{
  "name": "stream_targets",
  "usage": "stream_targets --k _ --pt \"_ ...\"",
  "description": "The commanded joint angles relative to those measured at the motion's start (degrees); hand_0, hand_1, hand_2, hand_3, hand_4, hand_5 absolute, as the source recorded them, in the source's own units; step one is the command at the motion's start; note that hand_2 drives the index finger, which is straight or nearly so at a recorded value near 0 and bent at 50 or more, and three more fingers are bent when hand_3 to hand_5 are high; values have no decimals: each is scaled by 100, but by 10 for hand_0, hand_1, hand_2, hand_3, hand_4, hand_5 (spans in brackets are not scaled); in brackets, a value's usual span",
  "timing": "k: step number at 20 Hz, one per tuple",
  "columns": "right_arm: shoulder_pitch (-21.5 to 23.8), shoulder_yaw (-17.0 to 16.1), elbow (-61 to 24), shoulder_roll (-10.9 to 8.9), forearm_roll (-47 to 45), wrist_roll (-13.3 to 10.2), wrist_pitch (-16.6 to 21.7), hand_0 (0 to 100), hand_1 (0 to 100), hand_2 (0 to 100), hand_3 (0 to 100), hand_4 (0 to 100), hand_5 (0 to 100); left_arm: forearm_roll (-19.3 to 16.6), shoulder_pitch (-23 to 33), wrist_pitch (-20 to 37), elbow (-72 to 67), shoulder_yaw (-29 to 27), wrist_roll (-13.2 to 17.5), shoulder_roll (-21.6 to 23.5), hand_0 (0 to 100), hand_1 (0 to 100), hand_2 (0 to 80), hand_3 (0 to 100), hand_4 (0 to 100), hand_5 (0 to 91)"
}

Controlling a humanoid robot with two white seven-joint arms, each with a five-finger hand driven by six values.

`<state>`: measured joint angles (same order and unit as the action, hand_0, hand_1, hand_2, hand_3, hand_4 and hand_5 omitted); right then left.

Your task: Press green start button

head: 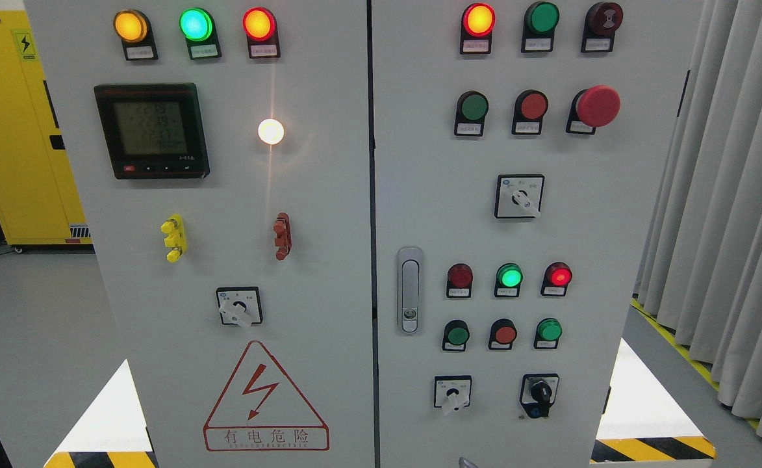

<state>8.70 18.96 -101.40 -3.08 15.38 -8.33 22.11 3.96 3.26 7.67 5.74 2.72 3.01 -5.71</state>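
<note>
A grey electrical cabinet fills the head view, with a left door (316,273) and a right door (588,214). On the right door a dark green push button (472,106) sits in the upper row, left of a red button (532,105) and a red mushroom button (597,105). Lower down, another green push button (457,335) sits beside a red one (504,334) and a green one (549,330). Neither hand shows. A small grey tip (466,463) pokes up at the bottom edge; what it is cannot be told.
Lit lamps: amber (130,26), green (196,25), red (258,24) on the left door; green (509,277) and red (558,276) on the right. Rotary switches (518,197), a door latch (409,289), a meter (151,130). Yellow cabinet (10,143) left, curtains (731,195) right.
</note>
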Motion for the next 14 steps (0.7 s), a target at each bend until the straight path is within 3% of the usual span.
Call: stream_targets --k 1,13,14 --pt "0 -7 7 0 0 -2 -5 566 694 0 126 229 175 0 -1 -2 -3 0 -2 0 120 556 0 0 0 0" --pt "-70 -33 -11 0 61 16 -49 550 698 0 129 231 178 0 -1 -2 -3 0 -2 0 120 556 0 0 0 0" --pt "-87 -42 -20 -9 88 16 -66 514 710 0 145 241 186 0 -1 -2 -3 0 -2 0 120 556 0 0 0 0"
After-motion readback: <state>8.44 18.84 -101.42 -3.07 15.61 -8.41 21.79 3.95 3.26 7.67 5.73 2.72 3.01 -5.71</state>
